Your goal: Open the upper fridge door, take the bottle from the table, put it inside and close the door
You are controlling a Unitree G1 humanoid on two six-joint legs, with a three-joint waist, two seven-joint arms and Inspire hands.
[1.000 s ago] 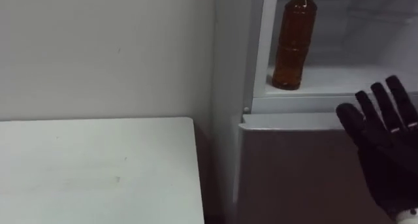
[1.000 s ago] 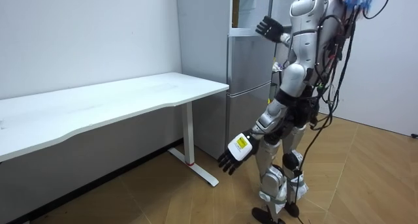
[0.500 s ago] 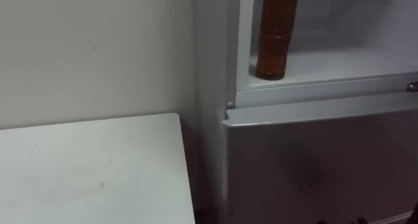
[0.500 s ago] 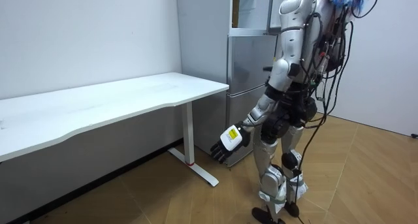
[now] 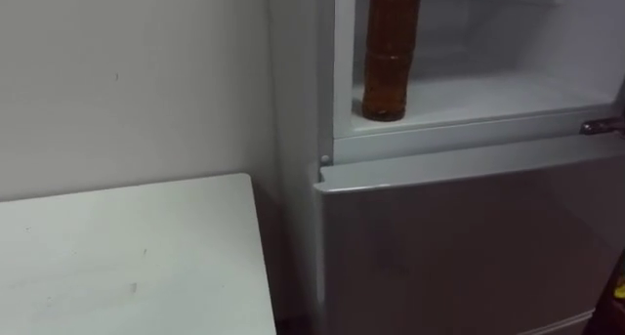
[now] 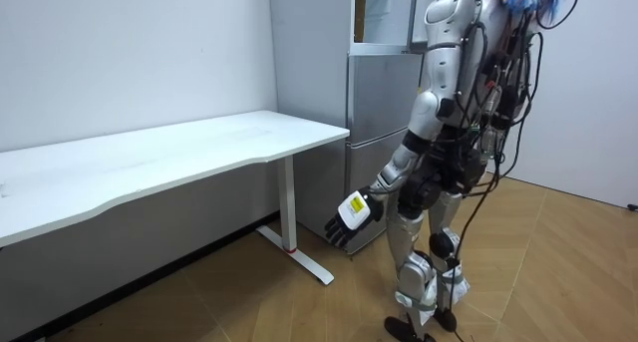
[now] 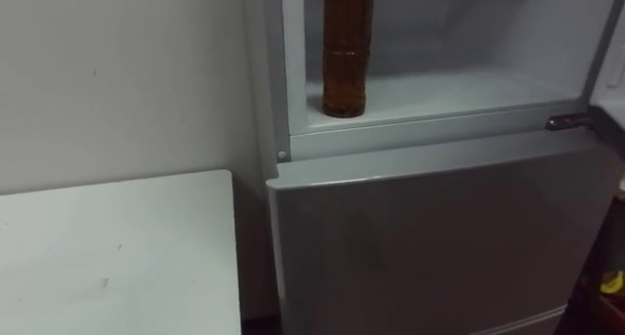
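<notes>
Right hand (image 7: 612, 279) dropped low beside fridge (image 5: 459, 237), state unclear, left hand (image 6: 351, 220) hangs open, bottle (image 5: 390, 52) upright inside

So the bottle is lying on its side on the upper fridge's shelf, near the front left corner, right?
Not quite. The bottle is standing upright, not lying on its side, as the left eye view shows. The rest holds: it is on the upper fridge's shelf, near the front left corner.

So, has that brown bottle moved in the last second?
No. In the room view the bottle stands at the same spot, at the left edge of the fridge; only the head camera shifted.
</notes>
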